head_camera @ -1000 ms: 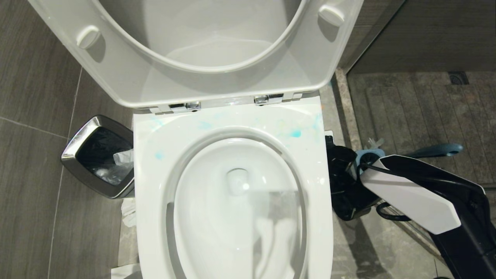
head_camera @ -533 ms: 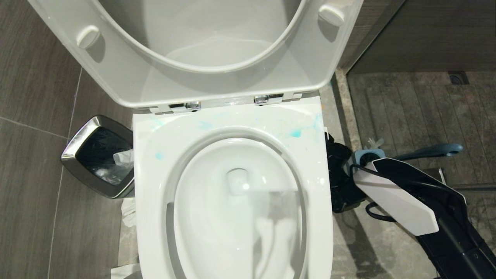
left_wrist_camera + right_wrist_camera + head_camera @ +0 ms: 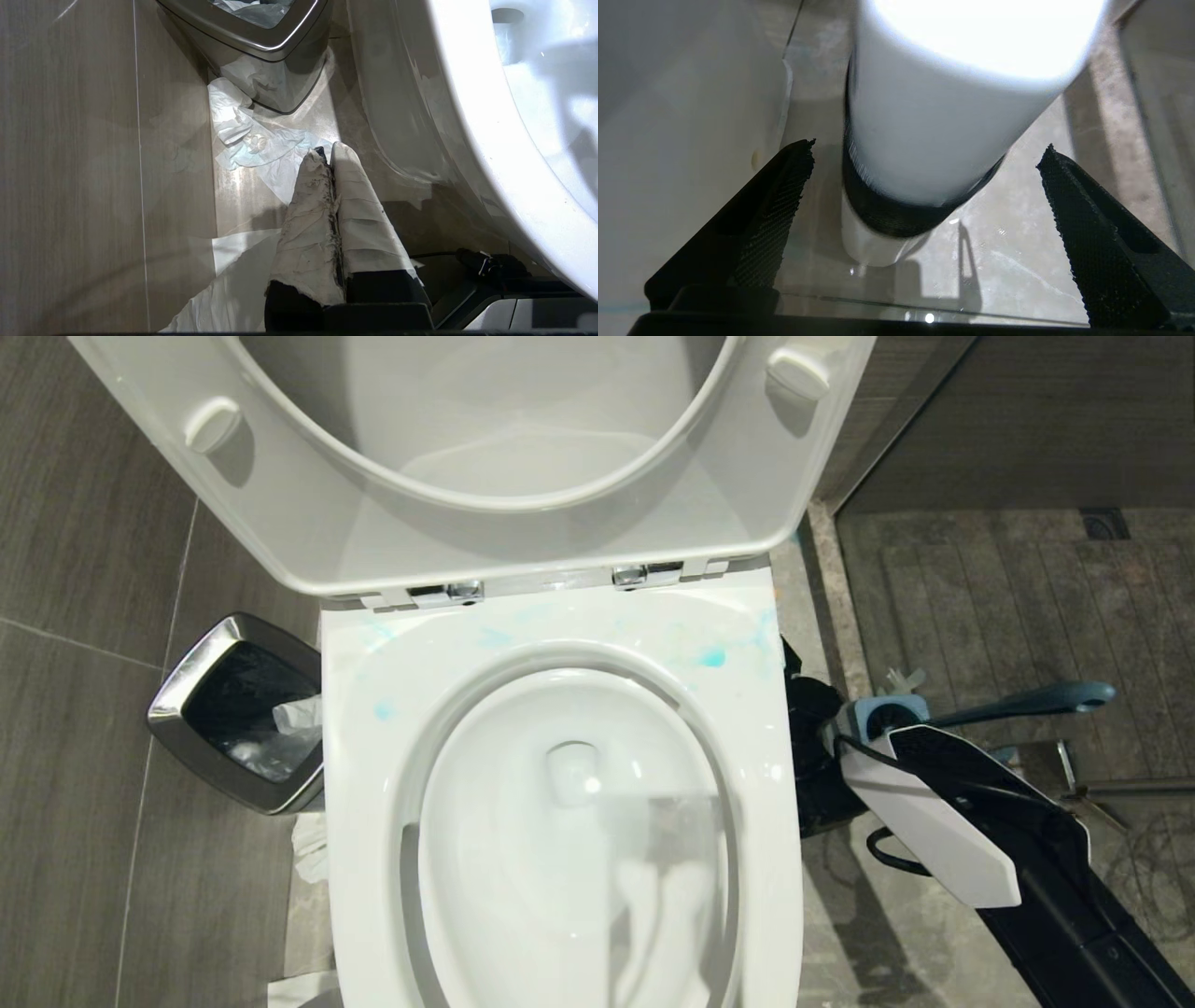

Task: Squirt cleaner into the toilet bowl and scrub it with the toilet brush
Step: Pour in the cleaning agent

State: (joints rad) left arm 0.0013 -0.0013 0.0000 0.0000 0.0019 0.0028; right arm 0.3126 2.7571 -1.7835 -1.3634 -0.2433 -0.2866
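Right gripper (image 3: 924,210) is spread wide, its 2 black textured fingers (image 3: 775,205) standing well apart on either side of a white bottle with a dark printed band, the cleaner (image 3: 924,140), without touching it. That bottle stands on the grey stone floor between the fingers, just beside the white wall of the toilet. From the head camera the right arm (image 3: 943,831) reaches down along the right side of the toilet bowl (image 3: 569,821), its gripper end low on the floor next to the bowl's far right corner; the bottle itself is hidden there.

Just right of that spot stands the toilet brush (image 3: 1018,702), its dark blue handle leaning to the right over the shower threshold and its blue holder partly covered by the arm. Seat and lid (image 3: 485,457) are raised at the far side, and blue smears (image 3: 711,657) mark the far rim of the bowl.

Left gripper (image 3: 329,158) hangs low on the bowl's left side, its 2 white-wrapped fingers (image 3: 308,205) pressed together and holding nothing. Beyond it, crumpled tissue (image 3: 247,140) lies on the tiles by the steel-rimmed bin (image 3: 233,709), which sits at the far left of the bowl.
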